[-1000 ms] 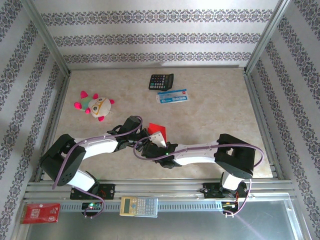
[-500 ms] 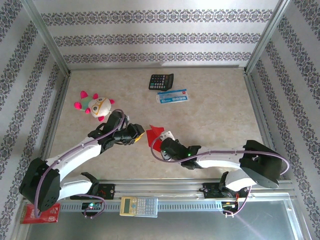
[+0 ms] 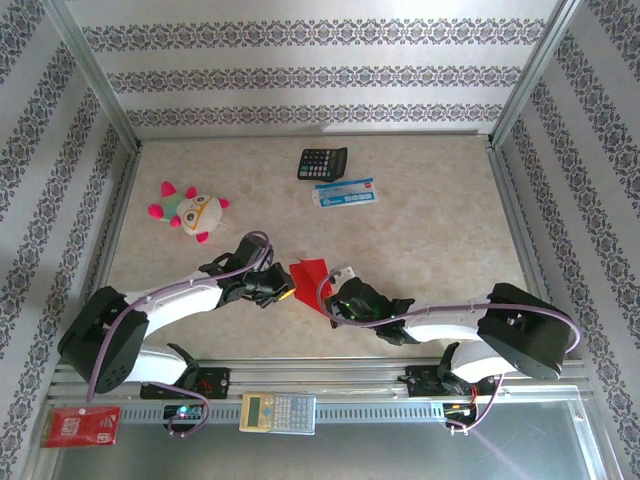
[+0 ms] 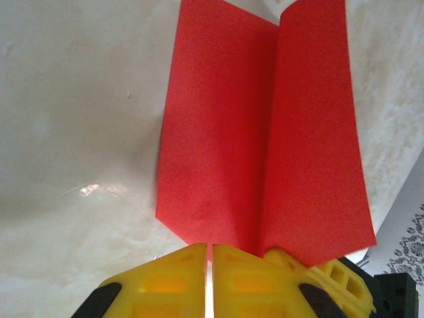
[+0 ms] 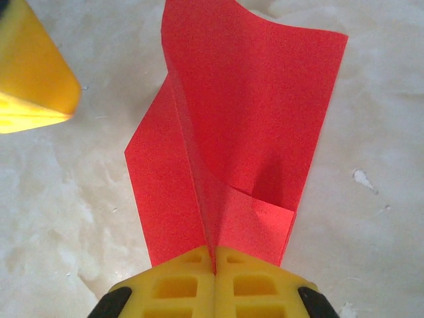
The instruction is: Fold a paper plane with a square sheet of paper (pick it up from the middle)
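Pinching hard, my right gripper (image 5: 214, 255) had its yellow fingers pressed together on the near edge of the thin, bright red paper sheet (image 5: 245, 112), and a sharp crease in the sheet ran straight into the seam between them. From that grip the paper fanned away from the wrist in two panels, with a small extra flap folded over on the right, close to the fingers. I could not tell whether the far edge rested on the surface or stood slightly off it.

My left gripper (image 4: 209, 252) was pressed shut as well, with only a hairline gap between its yellow fingers and nothing visibly caught in it. Seen from the right wrist, its fingertip (image 5: 33, 73) stood just beside the sheet's left edge, apart from it.

From above, the paper sat between the two grippers on the near-middle part of the beige marbled tabletop (image 3: 430, 240). Well apart, toward the far side, lay a black calculator (image 3: 322, 162) with a blue-and-white packet (image 3: 345, 192) just in front of it, and a round plush toy with pink spikes (image 3: 190, 211) lay off to the left.
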